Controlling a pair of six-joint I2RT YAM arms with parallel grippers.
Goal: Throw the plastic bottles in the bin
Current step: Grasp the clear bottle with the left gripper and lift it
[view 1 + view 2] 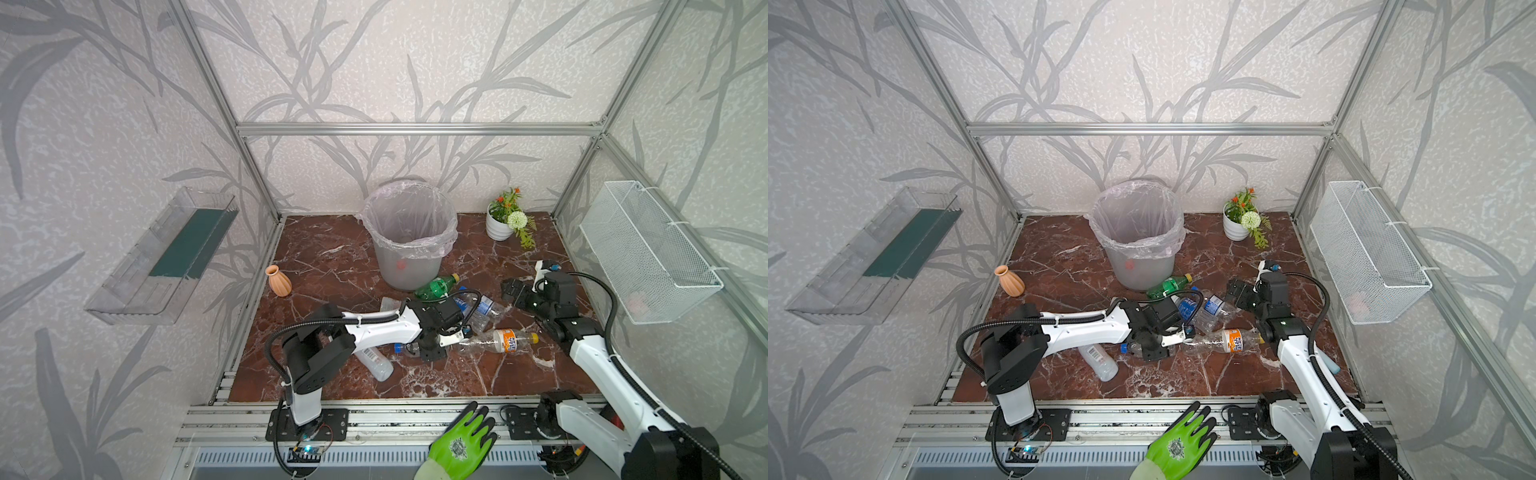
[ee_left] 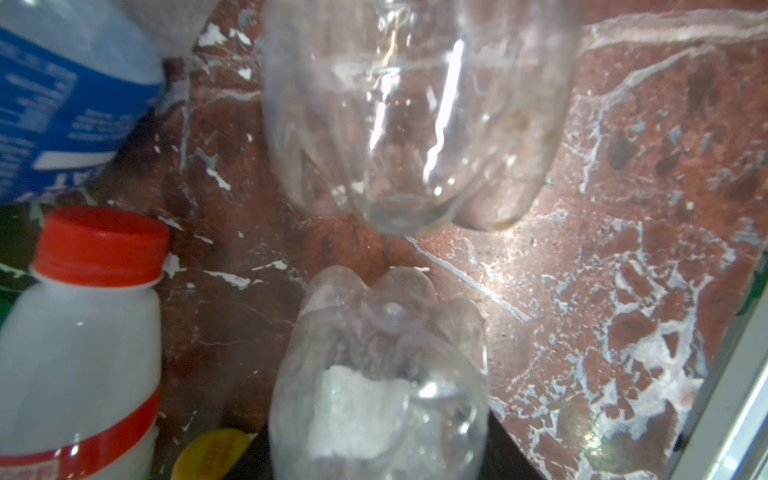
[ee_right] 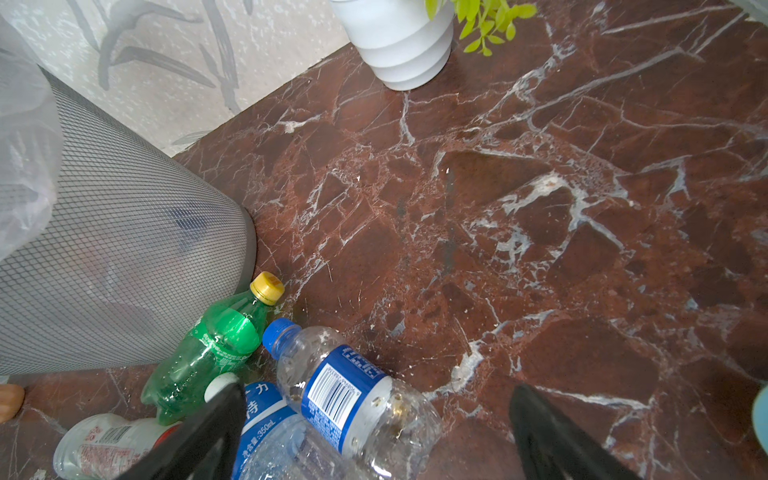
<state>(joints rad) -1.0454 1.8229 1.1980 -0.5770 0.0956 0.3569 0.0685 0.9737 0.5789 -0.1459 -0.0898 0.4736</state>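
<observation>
Several plastic bottles lie on the red marble floor in front of the grey bin [image 1: 409,249]. My left gripper [image 1: 432,351] is down among them, shut on a clear bottle [image 2: 378,365] whose ribbed base fills its wrist view. Close to it lie an orange-labelled bottle [image 1: 498,341], a milky red-capped bottle [image 2: 83,332] and a milky-white bottle [image 1: 376,361]. My right gripper [image 3: 374,436] hangs open over a clear blue-labelled bottle [image 3: 353,399], with its fingers [image 3: 552,436] apart from it. A green bottle [image 3: 212,345] with a yellow cap rests against the bin [image 3: 124,249].
A terracotta vase [image 1: 279,281] stands at the left edge of the floor, and a white flower pot [image 1: 500,224] stands at the back right. A wire basket [image 1: 648,253] hangs on the right wall and a clear shelf [image 1: 162,257] on the left. A green glove [image 1: 461,444] rests on the front rail.
</observation>
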